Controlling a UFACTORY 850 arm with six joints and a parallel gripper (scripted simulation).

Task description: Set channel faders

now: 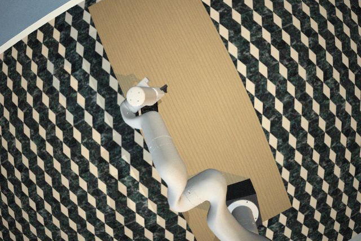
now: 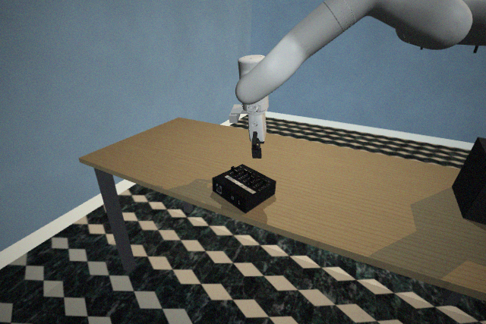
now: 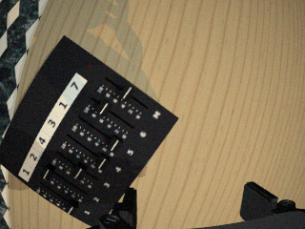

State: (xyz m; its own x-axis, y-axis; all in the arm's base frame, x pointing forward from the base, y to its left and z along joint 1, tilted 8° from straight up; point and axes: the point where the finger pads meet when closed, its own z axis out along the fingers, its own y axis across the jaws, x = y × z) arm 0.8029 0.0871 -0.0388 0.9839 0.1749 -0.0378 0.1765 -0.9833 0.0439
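The lighting desk is a small black box near the table's front edge; it also shows in the exterior view. In the top view my arm hides most of the desk. A white tape strip with digits runs along one side. Several faders lie in parallel slots, each with a pale cap. My gripper is open and empty. It hangs above the desk, clear of it, with one finger over the desk's corner in the wrist view.
The wooden table ends close to the desk on the floor side. A black box, the arm's base, stands at the table's right end.
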